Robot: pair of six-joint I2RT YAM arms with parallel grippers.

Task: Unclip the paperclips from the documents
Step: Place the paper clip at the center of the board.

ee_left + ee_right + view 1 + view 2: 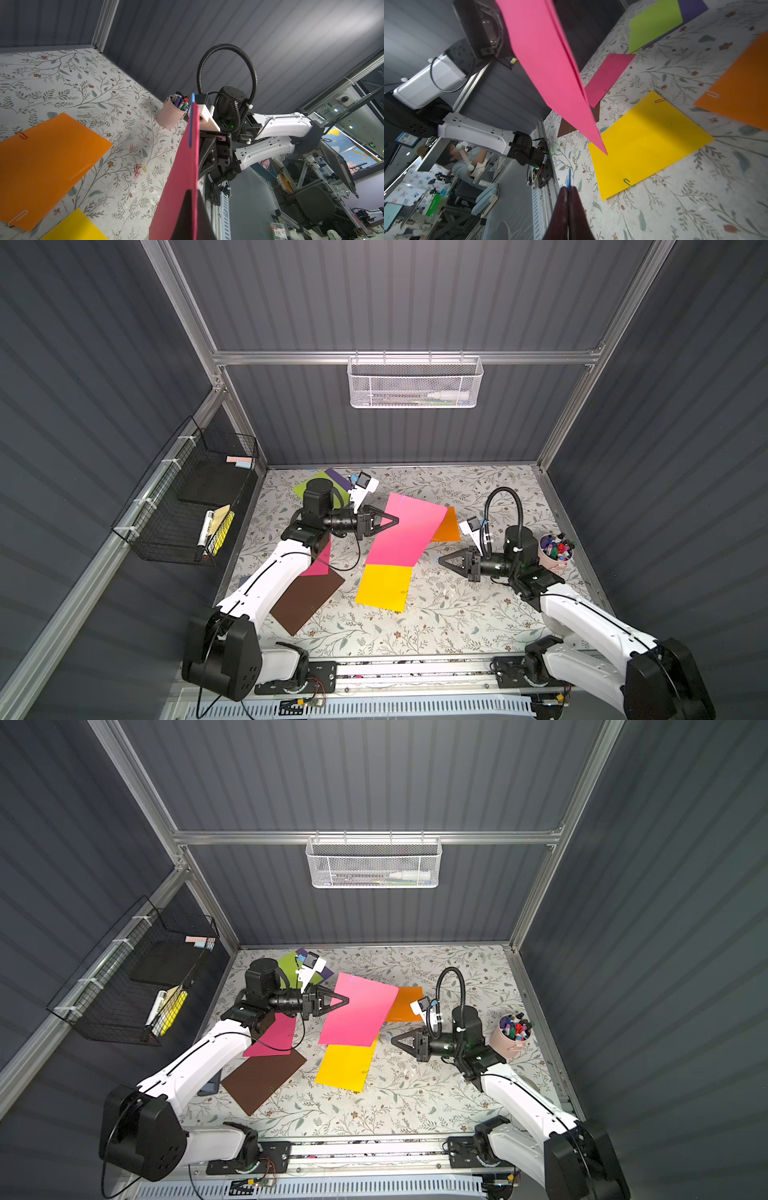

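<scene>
My left gripper [395, 521] [192, 193] is shut on the edge of a pink document [407, 535] [550, 62] and holds it tilted above the table. To its right, apart from that sheet, my right gripper [440, 561] [568, 188] is shut on a blue paperclip [569, 178] that sticks out past the tips. A yellow document [384, 587] lies flat with a green paperclip [627, 182] and an orange one [660, 100] on its edges. The orange document [41, 162] carries a white paperclip [17, 217] and an orange one [23, 136].
Brown [307, 601], magenta [320, 564], lime green [309, 487] and purple [338, 479] sheets lie under or behind the left arm. Loose paperclips [137, 169] lie on the floral table. A pink marker cup [555, 551] stands at the right; a black wire basket [187, 506] hangs left.
</scene>
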